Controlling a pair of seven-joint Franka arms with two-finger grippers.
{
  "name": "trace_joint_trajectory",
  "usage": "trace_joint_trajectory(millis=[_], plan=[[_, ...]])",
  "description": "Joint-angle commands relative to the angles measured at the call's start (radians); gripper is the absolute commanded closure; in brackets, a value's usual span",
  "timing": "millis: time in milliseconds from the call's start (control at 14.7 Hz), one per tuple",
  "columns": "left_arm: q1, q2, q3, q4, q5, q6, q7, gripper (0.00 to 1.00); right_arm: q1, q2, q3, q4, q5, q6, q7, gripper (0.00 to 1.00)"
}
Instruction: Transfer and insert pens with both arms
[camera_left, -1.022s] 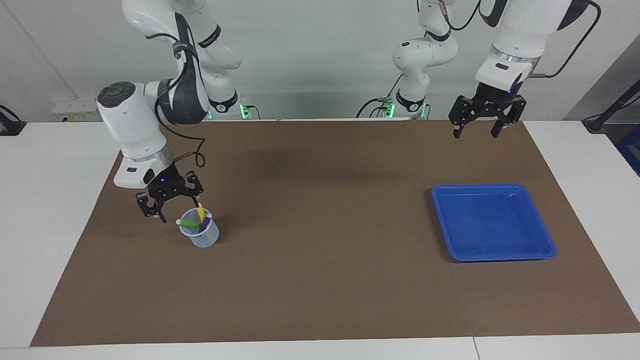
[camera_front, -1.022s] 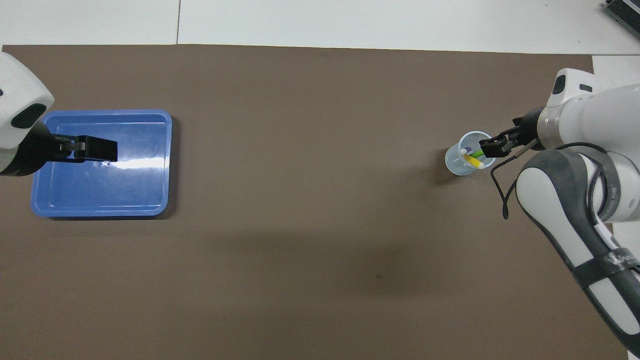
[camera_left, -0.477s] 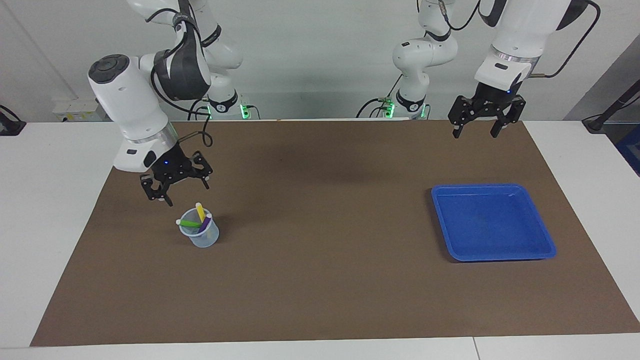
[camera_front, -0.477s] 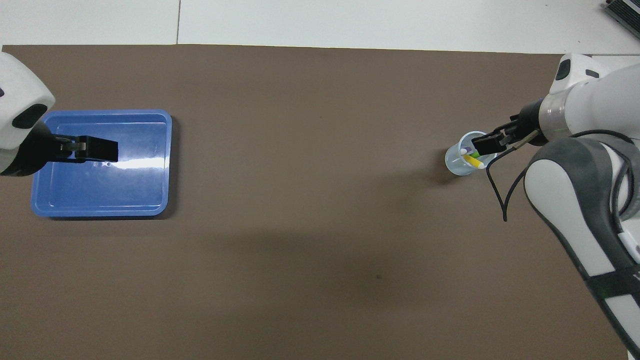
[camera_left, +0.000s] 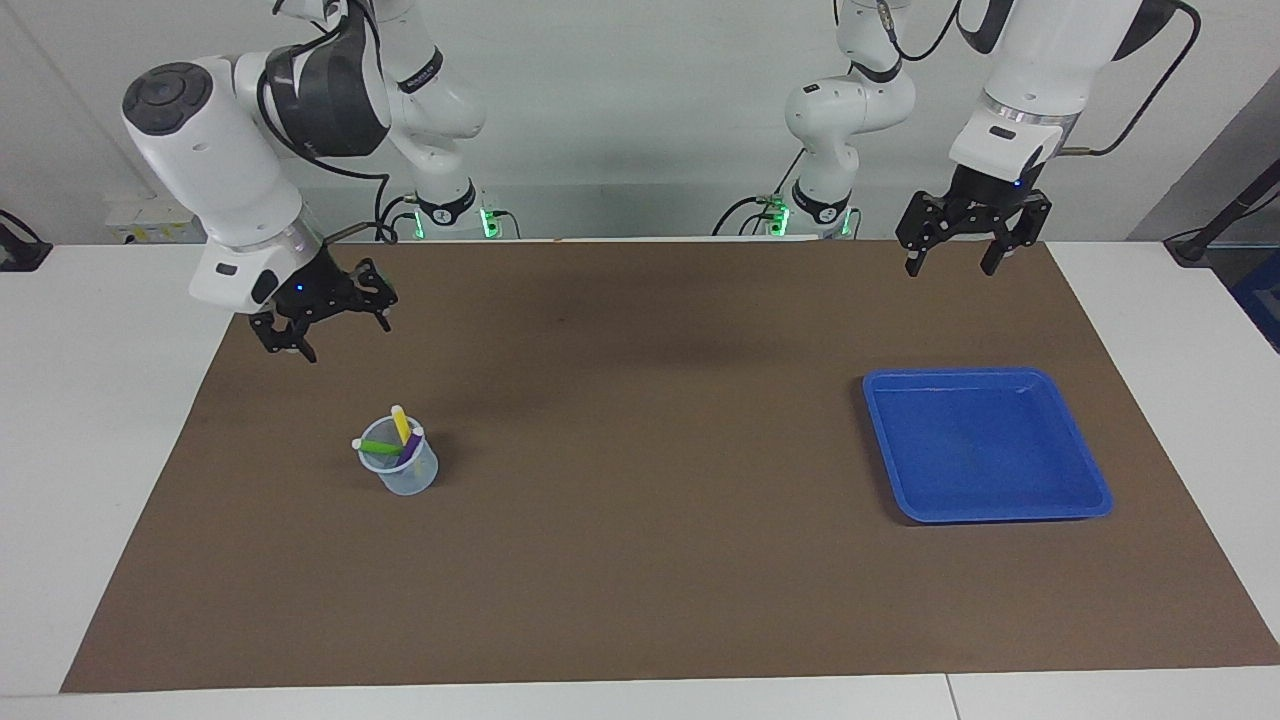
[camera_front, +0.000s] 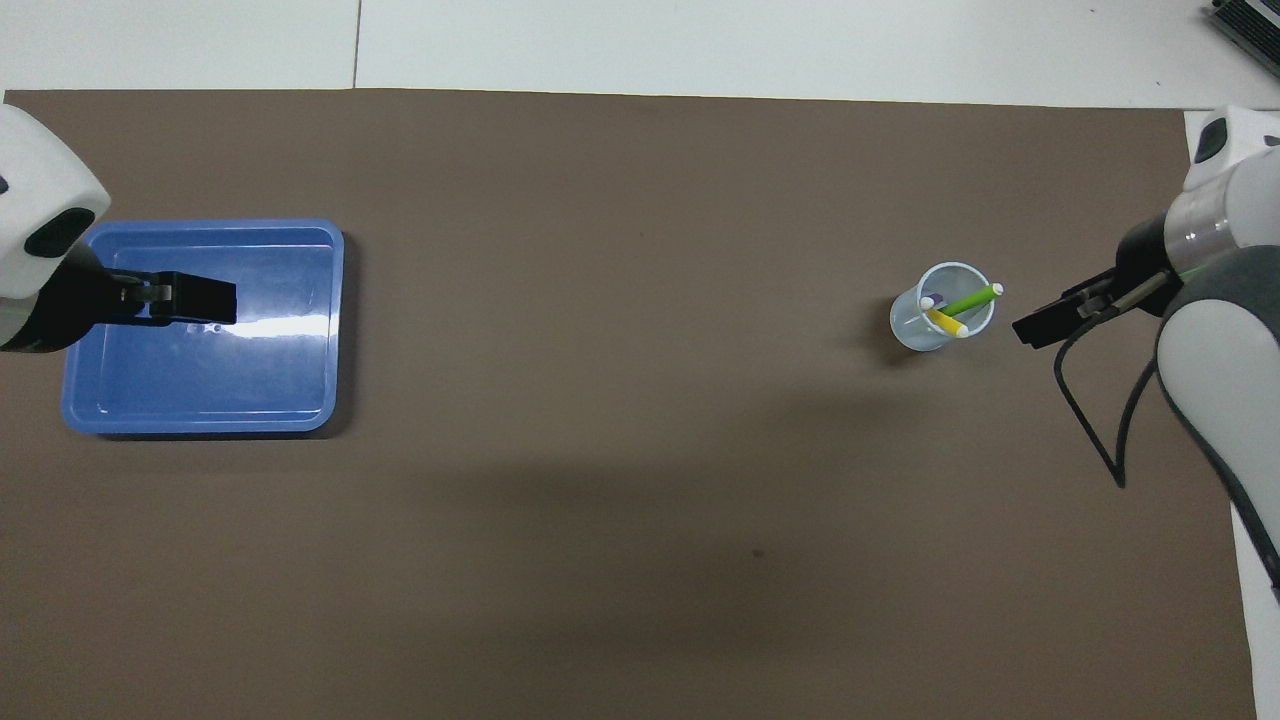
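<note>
1. Facing view: a clear cup (camera_left: 400, 468) on the brown mat (camera_left: 640, 560) holds the green pen (camera_left: 375, 445), yellow pen (camera_left: 401, 424) and purple pen (camera_left: 410, 447).
2. Right gripper (camera_left: 345, 338), fingers spread and empty, hangs above the mat, clear of the cup.
3. Left gripper (camera_left: 950, 262), fingers spread and empty, waits raised, well apart from the cup, with the blue tray (camera_left: 1090, 480) at its end of the mat.

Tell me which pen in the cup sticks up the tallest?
The yellow pen. It stands steepest in the clear plastic cup, while the green pen lies across the rim and the purple pen sits lower.
</note>
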Motion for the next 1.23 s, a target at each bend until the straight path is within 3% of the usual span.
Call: trace_joint_trajectory(millis=[0,341,613,1159], plan=[[0.012,-0.023,-0.003,-0.015,-0.014,-0.013,0.010,0.00,-0.005,-0.063,0.011,-0.011,-0.023,-0.070,0.028,0.00],[0.012,-0.023,-0.003,-0.015,-0.014,-0.013,0.010,0.00,0.064,-0.067,-0.022,-0.010,-0.024,-0.068,0.150,0.00],[0.012,-0.023,-0.003,-0.015,-0.014,-0.013,0.010,0.00,0.316,-0.072,-0.283,-0.009,-0.023,-0.052,0.150,0.00],[0.012,-0.023,-0.003,-0.015,-0.014,-0.013,0.010,0.00,0.338,-0.077,-0.301,-0.014,-0.023,-0.052,0.153,0.00]])
